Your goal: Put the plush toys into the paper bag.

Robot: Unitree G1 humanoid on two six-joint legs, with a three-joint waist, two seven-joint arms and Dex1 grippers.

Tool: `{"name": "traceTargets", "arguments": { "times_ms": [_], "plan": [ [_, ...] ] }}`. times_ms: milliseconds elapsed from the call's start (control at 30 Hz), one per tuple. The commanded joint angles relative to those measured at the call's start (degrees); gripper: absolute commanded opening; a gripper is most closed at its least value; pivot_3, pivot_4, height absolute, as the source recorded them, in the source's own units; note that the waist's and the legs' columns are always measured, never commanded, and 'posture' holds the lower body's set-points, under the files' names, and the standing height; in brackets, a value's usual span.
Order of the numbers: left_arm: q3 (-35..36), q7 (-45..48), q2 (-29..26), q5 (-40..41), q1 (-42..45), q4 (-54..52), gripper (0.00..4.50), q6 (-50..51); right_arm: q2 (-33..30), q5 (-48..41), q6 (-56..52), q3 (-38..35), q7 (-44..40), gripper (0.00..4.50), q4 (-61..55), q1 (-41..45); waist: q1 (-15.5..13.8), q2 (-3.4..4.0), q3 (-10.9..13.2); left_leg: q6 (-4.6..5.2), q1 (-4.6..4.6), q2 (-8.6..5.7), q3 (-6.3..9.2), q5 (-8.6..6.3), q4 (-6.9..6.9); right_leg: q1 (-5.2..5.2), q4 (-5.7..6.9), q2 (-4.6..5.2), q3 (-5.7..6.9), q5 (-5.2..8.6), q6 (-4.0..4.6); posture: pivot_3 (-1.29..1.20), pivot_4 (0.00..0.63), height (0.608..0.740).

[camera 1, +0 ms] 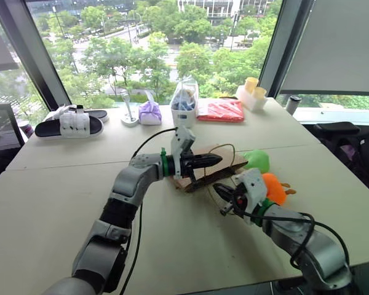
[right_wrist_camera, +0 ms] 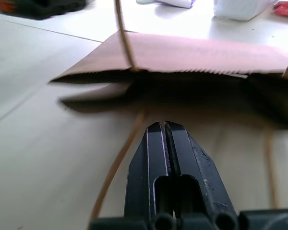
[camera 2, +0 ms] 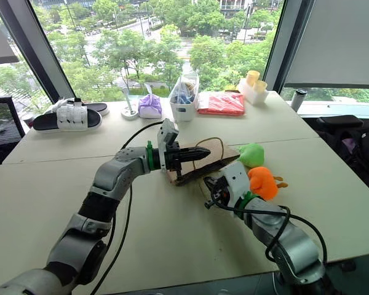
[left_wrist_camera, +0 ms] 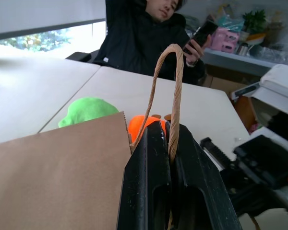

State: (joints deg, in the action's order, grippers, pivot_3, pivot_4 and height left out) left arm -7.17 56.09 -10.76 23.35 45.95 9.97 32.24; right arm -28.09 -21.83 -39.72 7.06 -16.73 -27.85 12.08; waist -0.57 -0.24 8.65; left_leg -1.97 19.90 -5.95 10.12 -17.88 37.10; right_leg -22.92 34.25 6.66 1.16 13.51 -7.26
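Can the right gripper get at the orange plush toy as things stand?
Probably, after turning: the orange plush toy sits uncovered beside the right gripper, which is shut, empty and pointing toward the paper bag.

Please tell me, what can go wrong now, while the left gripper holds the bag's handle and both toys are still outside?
1. The left gripper is shut on only one thin cord handle; lifting could tear it or open the bag crookedly.
2. The right gripper is shut and near the bag's narrow mouth; pushing forward might crush it closed.
3. The green toy and orange toy lie beside the right arm, which could knock them away.
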Motion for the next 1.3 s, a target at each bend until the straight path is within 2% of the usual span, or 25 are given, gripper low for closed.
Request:
{"name": "traceTargets", "arguments": {
  "times_ms": [33, 300, 500, 633, 833, 1133, 1300],
  "plan": [
    [0.54, -0.64, -0.76, 2.08, -1.07, -5.12, 0.05, 2.22, 1.47, 2.94, 3.82, -0.18, -0.46, 0.00, 3.05, 1.99, -0.02, 0.00, 0.00, 0.00, -0.01, 0.00, -0.01, 0.00, 0.00, 0.00, 0.00, 0.00, -0.01, 0.00, 0.00, 0.00, 0.150, 0.740],
    [3.03, -4.31, 0.24, 6.32, -2.22, -8.34, 0.05, 7.49, 1.68, 4.68, 4.67, 0.25, -4.04, 0.00, 6.25, 3.05, -0.10, 0.00, 0.00, -0.04, -0.01, -0.02, -0.04, 0.02, 0.02, 0.00, 0.00, -0.02, -0.14, 0.00, 0.02, 0.00, 0.150, 0.740],
    [5.49, -7.43, 1.38, 12.43, -1.86, -11.88, 0.05, 14.59, 4.93, 9.44, 7.86, 3.48, -5.05, 0.00, 17.22, 9.76, 0.38, 0.00, 0.00, -0.04, -0.12, 0.00, -0.21, 0.02, -0.01, -0.05, 0.09, -0.07, -0.34, -0.01, 0.02, 0.00, 0.150, 0.740],
    [7.67, -10.38, 2.10, 14.98, -0.14, -11.46, 0.05, 16.46, 6.36, 12.91, 9.41, 5.71, -6.11, 0.00, 24.29, 13.12, 0.40, 0.00, 0.00, -0.04, -0.18, 0.01, -0.27, 0.02, -0.03, -0.04, 0.11, -0.10, -0.42, -0.01, 0.02, 0.00, 0.150, 0.740],
    [12.49, -13.34, 2.37, 19.08, 4.97, -8.95, 0.05, 18.51, 8.48, 13.87, 10.91, 5.67, -8.10, 0.00, 27.77, 13.95, 0.17, 0.00, 0.00, -0.04, -0.14, 0.00, -0.31, 0.02, -0.02, -0.09, 0.09, -0.10, -0.51, -0.01, 0.03, 0.00, 0.150, 0.740],
    [8.44, -4.67, -3.53, 18.57, 5.61, -9.63, 0.05, 16.65, 10.85, 13.84, 13.47, 5.39, -11.53, 0.00, 29.92, 13.14, 1.33, 0.00, 0.00, -0.04, -0.16, 0.00, -0.39, 0.02, -0.08, -0.19, 0.17, -0.13, -0.63, -0.01, 0.02, 0.00, 0.150, 0.740],
    [7.47, -2.09, -4.13, 19.69, 7.35, -11.16, 0.05, 16.52, 11.77, 15.25, 12.06, 6.59, -11.51, 0.00, 30.91, 13.34, 1.33, 0.00, 0.00, -0.04, -0.16, 0.01, -0.40, 0.02, -0.08, -0.21, 0.18, -0.13, -0.68, -0.01, 0.03, 0.00, 0.150, 0.740]
  ]
}}
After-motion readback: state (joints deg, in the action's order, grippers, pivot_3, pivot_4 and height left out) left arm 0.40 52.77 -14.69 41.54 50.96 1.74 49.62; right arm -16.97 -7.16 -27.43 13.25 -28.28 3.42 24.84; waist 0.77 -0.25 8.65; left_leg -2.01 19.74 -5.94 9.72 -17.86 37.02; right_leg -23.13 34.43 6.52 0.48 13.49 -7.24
